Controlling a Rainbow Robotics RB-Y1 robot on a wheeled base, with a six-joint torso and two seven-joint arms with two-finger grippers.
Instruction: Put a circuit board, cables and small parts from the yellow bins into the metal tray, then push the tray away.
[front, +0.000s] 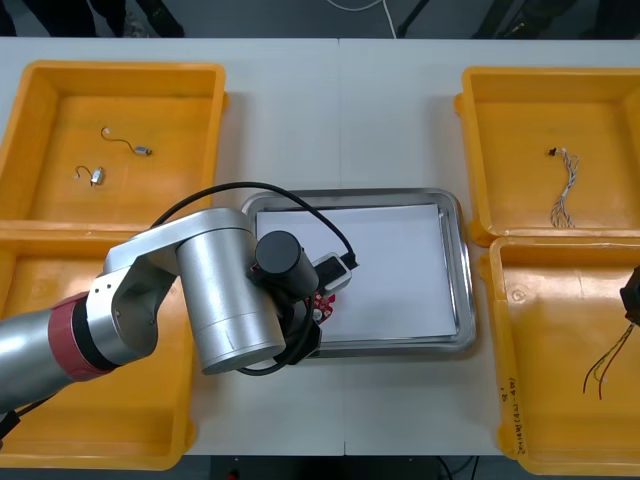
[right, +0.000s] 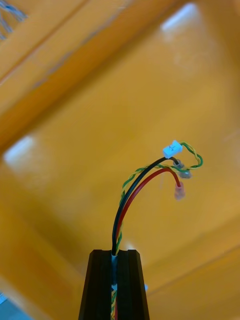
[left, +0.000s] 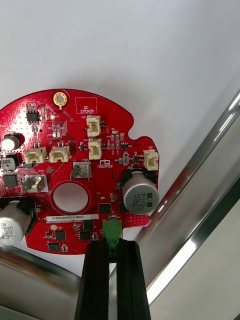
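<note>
Red circuit board (left: 75, 175) is gripped by the left tool (left: 112, 244) over the metal tray (left: 200, 195), cables (right: 172, 148) by the right tool (right: 114, 252); release is due.

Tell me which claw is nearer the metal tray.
Left. The left claw is over the near left corner of the metal tray, shut on the circuit board; the right claw is over the near right yellow bin, gripping cables.
</note>
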